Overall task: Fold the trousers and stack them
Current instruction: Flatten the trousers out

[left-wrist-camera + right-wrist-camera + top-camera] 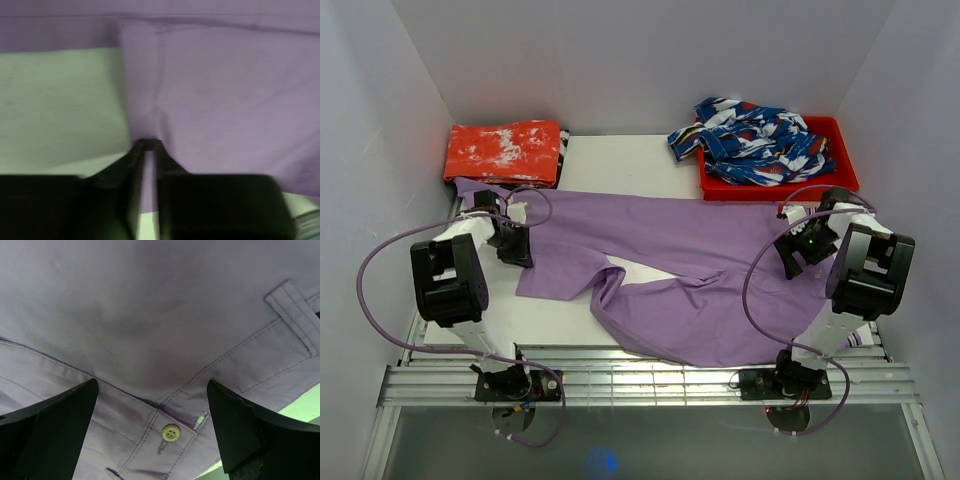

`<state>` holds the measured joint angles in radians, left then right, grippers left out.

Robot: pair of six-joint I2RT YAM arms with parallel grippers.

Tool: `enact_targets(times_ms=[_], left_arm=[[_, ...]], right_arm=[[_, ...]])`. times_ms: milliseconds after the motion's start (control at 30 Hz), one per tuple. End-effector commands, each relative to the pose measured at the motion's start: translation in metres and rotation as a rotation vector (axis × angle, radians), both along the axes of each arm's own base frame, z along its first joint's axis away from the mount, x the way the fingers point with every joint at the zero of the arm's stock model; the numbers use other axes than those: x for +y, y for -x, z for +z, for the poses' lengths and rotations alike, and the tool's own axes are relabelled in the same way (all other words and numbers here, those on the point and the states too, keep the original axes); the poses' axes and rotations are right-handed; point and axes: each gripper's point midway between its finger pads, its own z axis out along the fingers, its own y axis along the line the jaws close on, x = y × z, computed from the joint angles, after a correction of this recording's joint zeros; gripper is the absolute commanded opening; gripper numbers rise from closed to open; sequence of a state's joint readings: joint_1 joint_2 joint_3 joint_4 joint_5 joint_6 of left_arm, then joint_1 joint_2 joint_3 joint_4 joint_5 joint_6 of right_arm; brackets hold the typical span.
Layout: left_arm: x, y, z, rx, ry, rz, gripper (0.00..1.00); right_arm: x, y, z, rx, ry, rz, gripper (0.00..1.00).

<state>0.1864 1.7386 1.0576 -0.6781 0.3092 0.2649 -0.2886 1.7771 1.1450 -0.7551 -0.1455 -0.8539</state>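
Observation:
The lilac trousers lie spread across the table, legs toward the left and waist toward the right. My left gripper is at the end of a leg. In the left wrist view its jaws are pinched together on the edge of the purple cloth, and a strip of cloth shows between the fingers. My right gripper hovers over the waist. In the right wrist view it stands wide open above the waistband. A pale button and a belt loop show between and beside the fingers.
A folded red-orange cloth with white blotches lies at the back left. A red bin at the back right holds a blue-white-red patterned garment. White walls enclose the table on three sides.

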Motion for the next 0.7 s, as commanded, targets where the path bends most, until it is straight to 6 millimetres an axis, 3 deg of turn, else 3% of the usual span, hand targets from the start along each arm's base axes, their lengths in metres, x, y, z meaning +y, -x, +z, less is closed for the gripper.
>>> enact_targets(times_ms=[0,67,167,367,567,600,633,667], left_arm=[[0.024,0.008,-0.024,0.046,-0.126,0.065,0.16],[0.043,0.003,-0.013,0.014,-0.162,0.095,0.00],[0.085,0.000,0.006,-0.017,-0.205,0.141,0.00],[0.174,0.002,0.043,-0.086,-0.324,0.189,0.00],[0.197,-0.009,0.060,-0.124,-0.371,0.170,0.00],[0.178,-0.007,0.059,-0.120,-0.278,0.111,0.00],[0.164,-0.013,0.070,-0.160,-0.201,0.038,0.00],[0.148,-0.010,0.077,-0.184,-0.137,-0.033,0.09]], right_arm=[[-0.019,0.002,-0.023,0.004,0.097,0.018,0.96],[-0.030,-0.001,-0.031,-0.006,0.143,0.016,0.96],[-0.039,-0.005,-0.037,-0.003,0.153,-0.010,0.96],[-0.064,-0.030,-0.023,-0.057,0.213,-0.060,0.96],[-0.074,-0.042,-0.014,-0.086,0.230,-0.075,0.95],[-0.076,-0.043,-0.013,-0.085,0.236,-0.078,0.95],[-0.077,-0.044,-0.012,-0.089,0.237,-0.080,0.95],[-0.080,-0.046,-0.009,-0.099,0.240,-0.086,0.95]])
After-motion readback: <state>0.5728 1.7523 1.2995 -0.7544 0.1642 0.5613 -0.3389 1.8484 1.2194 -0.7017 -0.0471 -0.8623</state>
